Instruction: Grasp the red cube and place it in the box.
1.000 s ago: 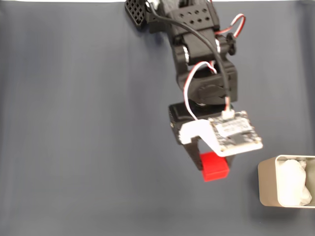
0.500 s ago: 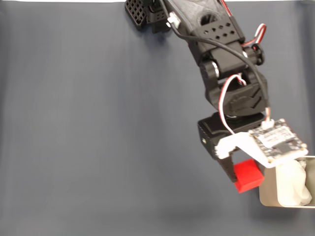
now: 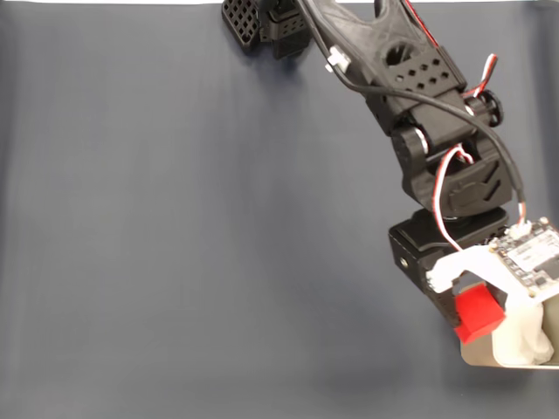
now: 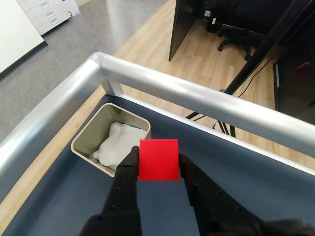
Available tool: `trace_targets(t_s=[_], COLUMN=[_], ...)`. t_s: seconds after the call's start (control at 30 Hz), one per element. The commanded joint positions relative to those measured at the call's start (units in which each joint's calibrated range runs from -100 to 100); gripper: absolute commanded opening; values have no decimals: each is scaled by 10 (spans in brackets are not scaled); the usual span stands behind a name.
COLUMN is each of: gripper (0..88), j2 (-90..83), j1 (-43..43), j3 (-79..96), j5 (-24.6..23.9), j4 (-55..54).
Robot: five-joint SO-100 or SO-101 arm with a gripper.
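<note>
- Since the earlier frames the arm (image 3: 437,148) has swung rightward across the tabletop (image 3: 175,244), carrying the red cube (image 3: 478,316) from mid-table over to the left wall of the box (image 3: 476,356), down at the right end of the front edge in the fixed view.
- Left part of the dark blue-grey tabletop in the fixed view is just bare mat.
- Arm comes in from the back edge, a bit right of centre, and reaches diagonally toward the front right corner. Red-and-white and black wires (image 3: 454,166) loop along it, and a small circuit board (image 3: 530,262) sits on top of the wrist.
- Gripper (image 3: 476,319) is clamped on the red cube. In the wrist view the cube (image 4: 158,160) sits pinched between the two black fingers (image 4: 129,169), one on each side, jaws narrowed to the cube's width.
- Cube is up off the table, held right at the box's left side in the fixed view; whether it's already over the opening, I can't tell.
- Wrist view shows the box (image 4: 86,142) beyond and left of the cube, open on top, with crumpled white padding (image 4: 117,145) inside.
- Past the box there's the table's silver metal rail (image 4: 197,98), then wooden floor and an office chair (image 4: 241,37).
</note>
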Motion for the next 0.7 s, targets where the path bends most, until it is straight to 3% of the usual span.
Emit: trace_targets(t_s=[0.0,0.67], gripper=[26,26], j2=[4,121], j1=[-9,-43], j3=[-44,-188], j5=[-1,4], j4=[-2,-2])
